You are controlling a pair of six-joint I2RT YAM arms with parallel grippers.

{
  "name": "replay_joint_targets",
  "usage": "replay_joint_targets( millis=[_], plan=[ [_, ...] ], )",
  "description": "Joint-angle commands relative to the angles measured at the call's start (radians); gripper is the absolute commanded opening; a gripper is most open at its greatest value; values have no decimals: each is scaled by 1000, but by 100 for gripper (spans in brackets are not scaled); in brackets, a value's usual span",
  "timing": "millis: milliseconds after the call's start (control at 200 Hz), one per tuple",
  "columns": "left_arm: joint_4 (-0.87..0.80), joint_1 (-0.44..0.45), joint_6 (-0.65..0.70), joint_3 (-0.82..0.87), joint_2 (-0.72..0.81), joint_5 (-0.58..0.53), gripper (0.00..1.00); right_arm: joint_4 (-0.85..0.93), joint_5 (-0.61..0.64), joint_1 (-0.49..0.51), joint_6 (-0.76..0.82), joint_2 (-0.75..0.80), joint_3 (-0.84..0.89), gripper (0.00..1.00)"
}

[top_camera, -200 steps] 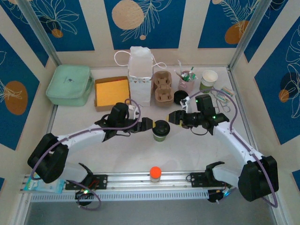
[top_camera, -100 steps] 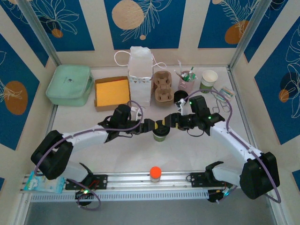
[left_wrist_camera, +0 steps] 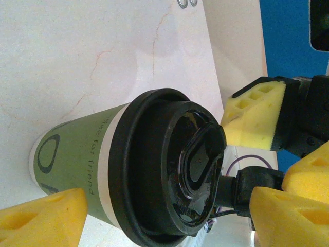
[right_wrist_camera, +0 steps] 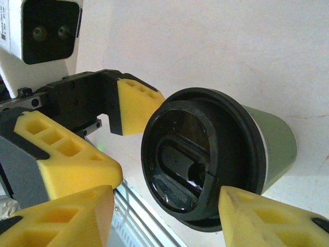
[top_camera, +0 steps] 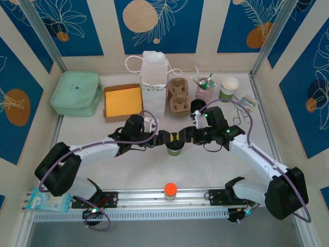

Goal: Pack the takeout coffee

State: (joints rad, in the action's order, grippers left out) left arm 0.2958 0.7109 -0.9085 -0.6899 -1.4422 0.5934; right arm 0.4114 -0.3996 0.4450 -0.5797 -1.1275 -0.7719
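Observation:
The takeout coffee (top_camera: 175, 150) stands upright mid-table, a green-sided paper cup (left_wrist_camera: 77, 154) with a round black lid (right_wrist_camera: 195, 154). My two grippers meet over it from either side. The left gripper (top_camera: 167, 138) is open; in its wrist view the left gripper (left_wrist_camera: 169, 213) has one yellow pad (left_wrist_camera: 46, 216) close by the cup's side and the other standing off past the lid. The right gripper (top_camera: 186, 137) is open too. In the right wrist view the right gripper (right_wrist_camera: 167, 216) straddles the lid, one pad (right_wrist_camera: 267, 216) at the rim, the other apart.
Along the back stand a mint bag (top_camera: 76, 92), an open yellow box (top_camera: 123, 102), a white paper bag (top_camera: 153, 82), a cardboard cup carrier (top_camera: 179, 98), a pink cup of sticks (top_camera: 204, 88) and a lidless green-and-white cup (top_camera: 229, 87). An orange-capped item (top_camera: 170, 190) sits on the front rail.
The right gripper has swung left onto the cup's lid and narrowed slightly. The left gripper has edged right to the cup. The cup stands where it was.

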Motion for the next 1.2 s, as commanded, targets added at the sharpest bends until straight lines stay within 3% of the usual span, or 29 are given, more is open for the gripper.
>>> replay_joint_targets(
  millis=[0, 300, 570, 1196],
  plan=[
    [-44, 16, 37, -14, -2, -8, 82, 37, 18, 4, -2, 47, 15, 56],
    [-138, 25, 88, -62, -14, -57, 80, 117, 136, 3, 0, 59, -17, 56],
    [-167, 25, 111, -100, -22, -59, 77, 78, 146, 57, -17, 8, 0, 55],
    [-190, 25, 134, -94, -50, -86, 56, 25, 175, 83, -52, -26, 82, 50]
  ],
)
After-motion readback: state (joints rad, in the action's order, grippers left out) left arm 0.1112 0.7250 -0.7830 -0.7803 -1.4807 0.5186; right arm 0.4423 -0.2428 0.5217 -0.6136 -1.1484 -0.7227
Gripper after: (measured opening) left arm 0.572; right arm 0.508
